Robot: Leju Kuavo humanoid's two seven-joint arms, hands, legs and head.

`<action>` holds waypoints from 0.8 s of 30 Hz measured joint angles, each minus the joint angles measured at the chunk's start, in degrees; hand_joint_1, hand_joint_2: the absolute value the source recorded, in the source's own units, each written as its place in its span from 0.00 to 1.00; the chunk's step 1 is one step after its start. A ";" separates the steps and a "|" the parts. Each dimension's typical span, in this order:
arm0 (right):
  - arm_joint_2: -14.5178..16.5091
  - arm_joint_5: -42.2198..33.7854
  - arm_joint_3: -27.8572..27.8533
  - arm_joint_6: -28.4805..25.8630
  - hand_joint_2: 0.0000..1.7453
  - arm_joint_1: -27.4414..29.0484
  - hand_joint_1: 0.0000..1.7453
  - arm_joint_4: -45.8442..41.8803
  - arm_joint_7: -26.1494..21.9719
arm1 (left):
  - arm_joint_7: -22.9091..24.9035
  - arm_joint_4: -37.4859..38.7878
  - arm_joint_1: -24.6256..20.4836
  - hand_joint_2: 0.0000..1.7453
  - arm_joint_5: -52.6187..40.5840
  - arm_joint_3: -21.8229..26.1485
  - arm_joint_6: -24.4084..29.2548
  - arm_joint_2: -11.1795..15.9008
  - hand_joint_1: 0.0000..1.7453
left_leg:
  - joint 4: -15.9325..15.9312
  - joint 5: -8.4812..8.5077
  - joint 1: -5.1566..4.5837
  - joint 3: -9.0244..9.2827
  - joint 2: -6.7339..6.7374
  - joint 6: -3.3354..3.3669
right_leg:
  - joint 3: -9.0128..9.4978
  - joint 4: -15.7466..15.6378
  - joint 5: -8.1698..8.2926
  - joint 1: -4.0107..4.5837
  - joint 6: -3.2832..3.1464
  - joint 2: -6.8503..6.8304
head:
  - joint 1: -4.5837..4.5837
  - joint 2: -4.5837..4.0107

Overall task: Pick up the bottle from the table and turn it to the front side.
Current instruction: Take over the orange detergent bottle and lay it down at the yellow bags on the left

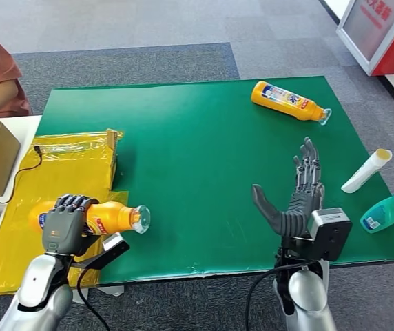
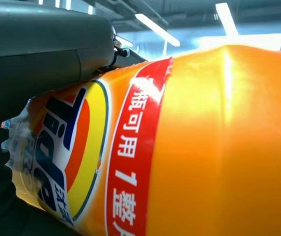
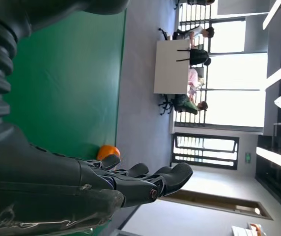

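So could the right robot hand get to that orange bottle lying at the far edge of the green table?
Probably yes. The right robot hand is open and holds nothing, and only bare green table lies between it and the far orange bottle. Whether the arm stretches that far, I cannot tell.

The green counter [image 1: 200, 165] carries an orange bottle [image 1: 288, 101] lying at its far right corner. A white tube [image 1: 366, 171] and a teal bottle [image 1: 387, 212] lie along its right edge.

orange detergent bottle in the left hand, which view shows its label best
The left wrist view: the orange plastic detergent bottle is close up, its logo and red band readable. The head view shows the whole bottle lying sideways in the left hand, label too small to read. In the right wrist view I cannot identify it.
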 joint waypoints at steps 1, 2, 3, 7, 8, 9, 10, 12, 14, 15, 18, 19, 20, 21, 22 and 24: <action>-0.07 0.10 0.03 0.02 1.00 -0.01 0.00 -0.49 -0.22 | 0.01 1.51 -0.70 1.00 -0.01 0.29 -0.62 0.33 1.00 | 0.00 0.00 0.00 0.00 0.00 0.00 | 0.00 0.00 0.00 0.00 0.00 0.00 | 0.00 0.00; -0.12 0.19 0.10 0.05 1.00 -0.03 0.00 -0.94 -0.38 | -0.10 3.12 -1.46 1.00 0.02 0.55 -1.00 0.63 1.00 | 0.00 0.00 0.00 0.00 0.00 0.00 | 0.00 0.00 0.00 0.00 0.00 0.00 | -0.01 0.00; -0.16 0.27 0.22 0.08 1.00 -0.06 0.00 -1.33 -0.48 | -0.31 4.68 -2.27 1.00 0.11 0.72 -1.16 0.86 1.00 | 0.00 0.00 0.00 0.00 0.00 0.00 | 0.00 0.00 0.01 0.00 0.00 0.00 | -0.01 0.00; -0.22 0.45 0.99 0.10 1.00 -0.22 0.00 -2.21 -0.63 | -1.01 10.05 -5.26 1.00 0.18 1.15 -1.00 1.44 1.00 | 0.00 0.02 0.00 0.01 0.00 -0.02 | 0.00 0.01 0.01 0.01 -0.01 0.00 | -0.01 0.00; -0.22 0.47 1.13 0.06 1.00 -0.24 0.00 -2.29 -0.63 | -1.01 10.92 -5.79 1.00 0.01 1.23 -0.83 1.47 1.00 | 0.00 0.02 0.01 0.01 0.00 -0.02 | 0.00 0.01 0.01 0.01 -0.01 0.00 | -0.01 0.00; -0.23 0.50 1.26 0.01 1.00 -0.26 0.00 -2.36 -0.63 | -0.99 11.82 -6.31 1.00 -0.20 1.32 -0.61 1.48 1.00 | 0.00 0.03 0.01 0.01 0.00 -0.02 | 0.00 0.01 0.01 0.01 -0.01 0.00 | -0.01 0.00; -0.26 0.52 1.37 -0.03 1.00 -0.28 0.00 -2.41 -0.63 | -0.98 12.57 -6.76 1.00 -0.40 1.40 -0.38 1.48 1.00 | 0.00 0.03 0.01 0.01 0.00 -0.02 | 0.00 0.01 0.01 0.01 0.00 0.00 | 0.00 0.00; -0.33 0.55 1.46 -0.08 1.00 -0.29 0.00 -2.46 -0.62 | -0.95 13.66 -7.46 1.00 -0.60 1.46 -0.04 1.48 0.83 | 0.00 0.03 0.01 0.00 0.00 -0.02 | 0.00 0.01 0.01 0.01 0.00 0.00 | 0.00 0.00; -0.45 0.57 1.56 -0.08 1.00 -0.29 0.00 -2.47 -0.61 | -0.92 14.48 -7.95 1.00 -0.62 1.48 0.15 1.48 0.34 | 0.00 0.03 0.00 0.00 0.00 -0.02 | 0.00 0.01 0.01 0.01 0.00 0.00 | 0.00 0.00; -0.52 0.59 1.63 -0.11 1.00 -0.29 0.00 -2.47 -0.61 | -0.89 14.82 -8.10 1.00 -0.58 1.51 0.61 1.48 0.09 | 0.00 0.03 0.00 0.00 0.00 -0.02 | 0.00 0.01 0.01 0.01 0.00 0.00 | 0.00 0.00; -0.75 0.97 1.78 -0.33 1.00 -0.28 0.00 -2.50 -0.89 | -0.72 15.48 -8.29 1.00 0.25 1.87 3.67 1.32 0.00 | 0.00 0.02 0.00 0.00 0.00 -0.02 | -0.01 0.01 0.01 0.01 0.00 0.00 | 0.00 0.00; -0.90 1.25 1.78 -0.53 1.00 -0.25 0.00 -2.64 -1.19 | -0.71 15.52 -8.29 1.00 0.76 2.09 4.62 1.22 0.00 | 0.00 0.02 0.00 0.00 0.00 -0.02 | -0.01 0.01 0.01 0.00 0.00 0.00 | 0.00 0.00; -1.10 1.62 1.77 -0.77 1.00 -0.22 0.00 -2.89 -1.53 | -0.74 15.40 -8.19 1.00 1.23 2.38 5.37 1.11 0.00 | 0.00 0.02 0.00 0.00 0.00 -0.02 | 0.00 0.01 0.00 0.01 -0.01 0.00 | 0.00 0.00; -1.36 2.04 1.76 -1.01 1.00 -0.18 0.00 -3.29 -1.86 | -0.80 15.08 -7.97 1.00 1.60 2.71 6.20 1.00 0.00 | 0.00 0.01 0.00 0.00 0.00 -0.02 | 0.00 0.01 0.00 0.01 -0.01 0.00 | 0.00 0.00; -1.67 2.44 1.75 -1.17 1.00 -0.12 0.00 -3.76 -2.06 | -0.87 14.51 -7.63 1.00 1.81 3.01 7.05 0.89 0.00 | 0.00 0.01 0.00 0.00 0.00 -0.02 | -0.01 0.01 0.00 0.01 -0.01 0.01 | 0.00 0.00; -2.21 3.03 1.74 -1.20 1.00 -0.05 0.00 -4.54 -2.17 | -1.01 12.82 -6.68 1.00 1.86 3.50 8.50 0.70 0.00 | 0.00 0.00 0.00 0.00 0.00 -0.02 | 0.00 0.01 0.00 0.01 -0.01 0.01 | 0.00 0.00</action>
